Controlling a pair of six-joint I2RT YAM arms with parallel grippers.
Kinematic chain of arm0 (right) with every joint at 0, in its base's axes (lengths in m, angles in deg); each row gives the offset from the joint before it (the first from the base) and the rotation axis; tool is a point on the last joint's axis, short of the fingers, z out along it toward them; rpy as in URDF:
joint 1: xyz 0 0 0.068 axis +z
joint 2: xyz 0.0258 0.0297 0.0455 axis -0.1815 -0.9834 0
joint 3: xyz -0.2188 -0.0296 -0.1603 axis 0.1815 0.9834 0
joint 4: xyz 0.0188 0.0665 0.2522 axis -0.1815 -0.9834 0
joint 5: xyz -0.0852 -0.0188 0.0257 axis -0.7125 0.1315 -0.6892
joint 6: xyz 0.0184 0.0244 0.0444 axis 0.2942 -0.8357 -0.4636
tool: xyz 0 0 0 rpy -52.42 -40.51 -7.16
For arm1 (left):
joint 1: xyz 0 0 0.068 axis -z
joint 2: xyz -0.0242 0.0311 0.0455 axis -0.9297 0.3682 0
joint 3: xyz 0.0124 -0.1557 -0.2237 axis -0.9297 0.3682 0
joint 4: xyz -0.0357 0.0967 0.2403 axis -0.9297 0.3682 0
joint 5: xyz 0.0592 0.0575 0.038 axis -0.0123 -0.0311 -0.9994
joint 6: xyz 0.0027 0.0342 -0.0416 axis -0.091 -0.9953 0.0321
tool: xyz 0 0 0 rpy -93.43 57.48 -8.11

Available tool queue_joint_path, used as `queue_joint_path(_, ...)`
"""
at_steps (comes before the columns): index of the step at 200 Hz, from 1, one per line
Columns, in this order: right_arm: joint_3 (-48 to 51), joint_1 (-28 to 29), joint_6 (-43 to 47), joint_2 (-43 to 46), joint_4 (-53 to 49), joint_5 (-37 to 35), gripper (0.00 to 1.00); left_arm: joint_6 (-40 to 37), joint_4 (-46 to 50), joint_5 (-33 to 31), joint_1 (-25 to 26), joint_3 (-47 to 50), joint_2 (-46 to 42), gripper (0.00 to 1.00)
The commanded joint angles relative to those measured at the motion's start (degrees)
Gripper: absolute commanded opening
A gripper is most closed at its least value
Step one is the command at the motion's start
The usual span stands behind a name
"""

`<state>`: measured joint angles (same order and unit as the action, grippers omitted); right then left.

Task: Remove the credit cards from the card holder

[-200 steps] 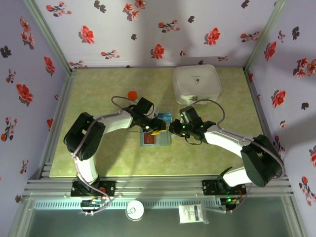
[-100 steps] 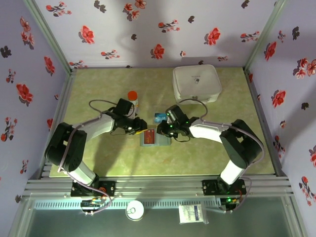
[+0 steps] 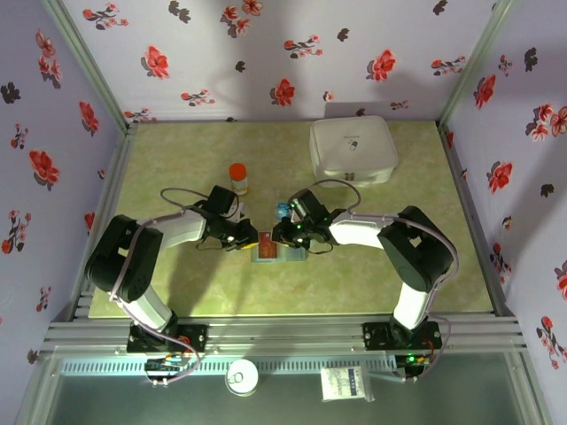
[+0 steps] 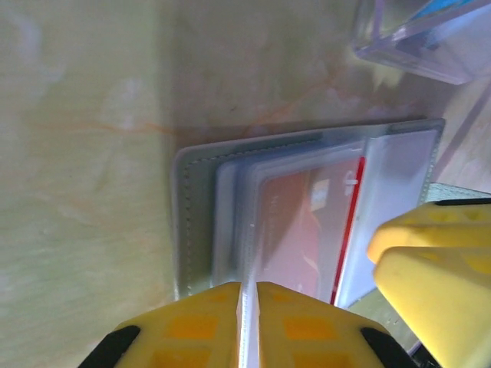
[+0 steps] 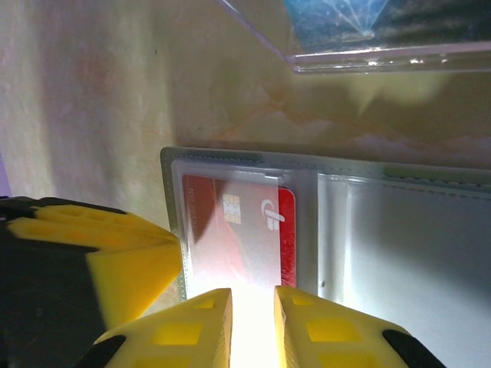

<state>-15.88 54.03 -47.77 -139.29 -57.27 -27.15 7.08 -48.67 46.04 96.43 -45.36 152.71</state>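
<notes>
The grey-blue card holder (image 3: 277, 251) lies open on the table, its clear sleeves up (image 4: 196, 222) (image 5: 399, 230). A red credit card (image 3: 269, 243) sits inside a sleeve (image 4: 307, 222) (image 5: 238, 230). My left gripper (image 3: 251, 241) is at the holder's left edge, shut on the thin edge of a clear sleeve (image 4: 249, 287). My right gripper (image 3: 283, 236) is low at the red card's end (image 5: 253, 295). Its jaws stand a narrow gap apart with bright glare between them. A blue credit card (image 3: 284, 211) (image 5: 337, 19) lies in a clear tray behind the holder.
The clear tray (image 5: 368, 57) (image 4: 414, 46) sits just beyond the holder. An orange-capped bottle (image 3: 237, 174) stands behind my left arm. A large white rounded box (image 3: 353, 149) is at the back right. Each gripper's yellow fingers (image 4: 430, 261) (image 5: 115, 253) crowd the other's view.
Both grippers have come down onto the card holder from either side. The left jaws have closed onto a sleeve edge. The right gripper has moved left from beside the tray.
</notes>
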Motion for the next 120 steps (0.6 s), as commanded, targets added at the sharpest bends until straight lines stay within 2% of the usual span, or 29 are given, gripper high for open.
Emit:
queue_joint_path(1, -1.1, 0.5, -0.7, -1.0, 0.6, 1.1, 0.22, -0.8, -0.9, 1.0, -0.7, 1.3, 1.1, 0.11)
queue_joint_path(99, -1.7, 0.6, -1.1, -3.9, 2.1, 2.9, 0.2, -0.6, -1.1, 0.9, -1.1, 2.9, 1.1, 0.07)
queue_joint_path(120, -1.5, 0.7, -1.4, -4.2, 3.1, 3.7, 0.17, -0.5, -1.3, 0.9, -1.1, 3.1, 1.3, 0.07)
